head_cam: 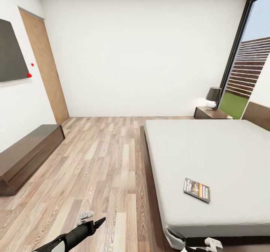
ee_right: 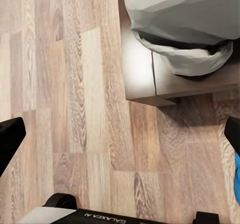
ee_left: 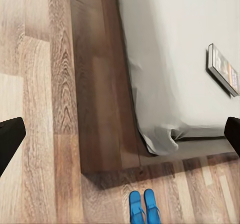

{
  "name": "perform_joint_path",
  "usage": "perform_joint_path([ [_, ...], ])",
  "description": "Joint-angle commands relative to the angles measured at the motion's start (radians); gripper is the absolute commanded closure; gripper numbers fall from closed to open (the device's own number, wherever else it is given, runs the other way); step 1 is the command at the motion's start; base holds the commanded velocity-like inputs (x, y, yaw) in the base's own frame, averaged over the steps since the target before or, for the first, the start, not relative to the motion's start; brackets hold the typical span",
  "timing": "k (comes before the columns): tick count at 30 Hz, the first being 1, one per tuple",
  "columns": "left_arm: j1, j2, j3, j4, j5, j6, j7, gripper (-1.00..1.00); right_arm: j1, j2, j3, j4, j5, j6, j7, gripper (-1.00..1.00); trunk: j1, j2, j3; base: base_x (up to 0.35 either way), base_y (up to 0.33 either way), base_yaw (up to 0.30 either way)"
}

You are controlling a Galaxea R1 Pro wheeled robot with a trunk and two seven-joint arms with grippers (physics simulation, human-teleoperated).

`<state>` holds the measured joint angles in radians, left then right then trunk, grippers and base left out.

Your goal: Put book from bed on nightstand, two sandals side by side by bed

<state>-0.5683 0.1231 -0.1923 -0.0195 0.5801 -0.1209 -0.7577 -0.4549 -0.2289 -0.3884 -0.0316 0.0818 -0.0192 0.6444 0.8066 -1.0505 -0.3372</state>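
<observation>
The book (head_cam: 197,190) lies flat on the light-grey mattress of the bed (head_cam: 225,158), near its foot end; in the left wrist view the book (ee_left: 223,69) sits close to the mattress edge. Two blue sandals (ee_left: 144,209) lie side by side on the floor just off the bed's corner, and one blue edge (ee_right: 237,184) shows in the right wrist view. A nightstand (head_cam: 212,113) stands beside the bed's head, by the window. My left gripper (ee_left: 120,139) hangs open over the floor beside the bed base. My right gripper (ee_right: 120,139) is open above the floor near the bed corner, holding nothing.
A dark lamp (head_cam: 213,96) stands on the nightstand. A long low dark cabinet (head_cam: 30,154) runs along the left wall under a wall screen (head_cam: 11,53), with a wooden door (head_cam: 45,68) beyond. Wood-plank floor (head_cam: 101,162) spreads between cabinet and bed. The bed's dark base (ee_right: 145,73) juts past the mattress.
</observation>
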Motion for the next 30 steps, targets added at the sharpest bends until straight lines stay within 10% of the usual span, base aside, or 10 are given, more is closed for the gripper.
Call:
perform_joint_path([
  [1, -0.001, 0.0, -0.009, 0.001, 0.004, -0.008, -0.002, -1.0, -0.001, 0.0, -0.007, 0.001, 0.009, -0.002, 0.003, -1.0, -0.004, 0.006, 0.002, 0.0, 0.0, 0.0],
  [30, -0.001, 0.0, -0.009, 0.001, 0.004, -0.008, -0.002, -1.0, -0.001, 0.0, -0.007, 0.001, 0.009, -0.002, 0.003, -1.0, -0.115, 0.209, 0.093, 0.0, 0.0, 0.0],
])
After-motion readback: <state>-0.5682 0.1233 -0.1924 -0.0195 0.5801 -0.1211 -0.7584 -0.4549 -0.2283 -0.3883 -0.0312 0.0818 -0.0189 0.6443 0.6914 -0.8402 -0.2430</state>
